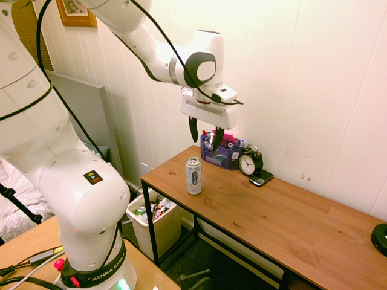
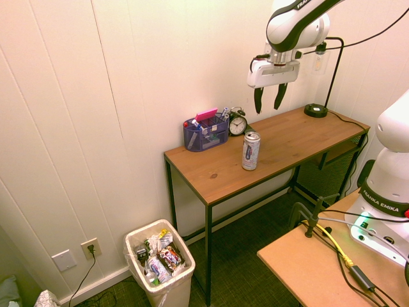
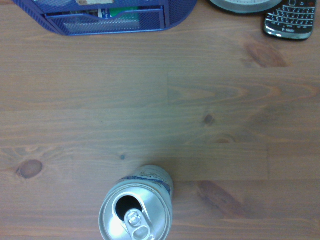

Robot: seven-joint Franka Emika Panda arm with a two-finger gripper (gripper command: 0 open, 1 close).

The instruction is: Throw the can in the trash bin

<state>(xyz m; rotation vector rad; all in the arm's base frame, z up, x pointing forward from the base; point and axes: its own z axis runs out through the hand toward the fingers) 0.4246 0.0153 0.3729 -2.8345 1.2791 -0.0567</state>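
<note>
Beside the near left end of the brown wooden table point(image 1: 272, 223), in the first exterior view, a cream rectangular plastic trash bin point(image 1: 162, 234) stands low on the floor, lined with a clear bag and already holding crumpled wrappers and empty containers point(image 2: 163, 259). To its right and higher up, the tall slim silver-white drink can point(image 1: 193, 176) stands upright on the tabletop, close to the front edge, apart from everything else; seen from above, its tab is in place and its mouth is open. Next comes the white robot arm's gripper point(image 1: 206, 134), pointing down above the table, its two dark jaws spread wide with nothing between them. Behind and below the jaws, against the wall, sits a blue-purple mesh desk organizer point(image 1: 221, 152) filled with pens and other small items. Just right of it are a round black alarm clock point(image 1: 250, 162) and a dark phone with a keypad point(image 1: 261, 177). At the far right edge is a round black lamp base point(image 1: 380, 239).

The task seems to be at its start: the can is neither gripped nor lifted. Left to do, as far as can be judged, are lowering the jaws around the can, closing them, carrying it past the table's end and releasing it over the bin.
</note>
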